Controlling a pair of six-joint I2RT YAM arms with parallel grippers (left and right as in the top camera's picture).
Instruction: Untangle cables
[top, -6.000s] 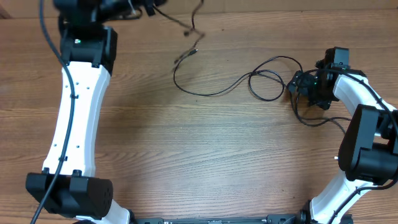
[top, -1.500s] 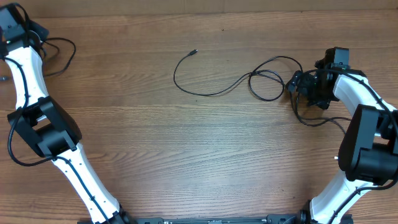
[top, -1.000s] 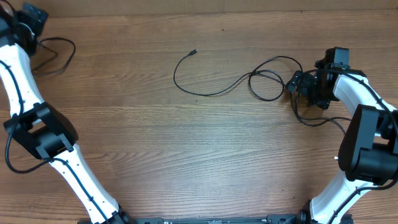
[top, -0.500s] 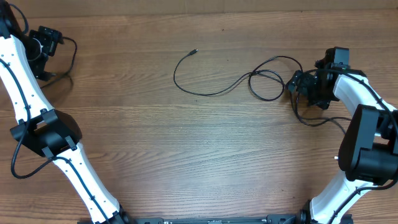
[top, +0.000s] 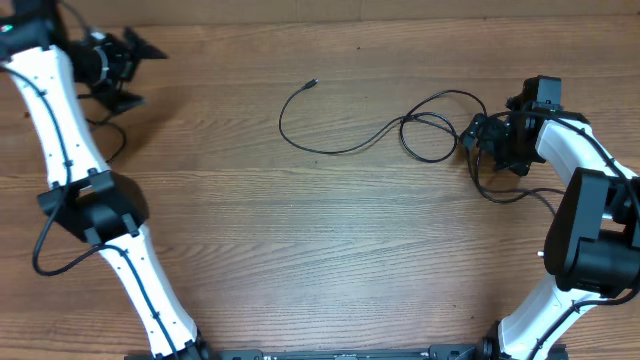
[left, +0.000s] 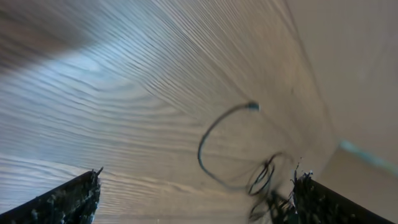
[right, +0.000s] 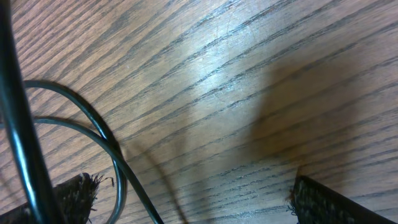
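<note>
A thin black cable lies across the table's far middle, with its small plug at the left end. It curls into loops next to my right gripper. That gripper is open and low over the wood, holding nothing. In the right wrist view two cable strands cross just inside the left finger of the right gripper. Another cable loop lies under the right arm. My left gripper is open and empty at the far left, pointing right. The left wrist view shows the left gripper facing the distant cable.
A further thin black cord curves on the wood beside the left arm. The right arm stands along the right edge. Bare wooden table fills the middle and front.
The left gripper has swung from the far left edge to the right and now points toward the table's middle. The right arm and the middle cable have not moved.
</note>
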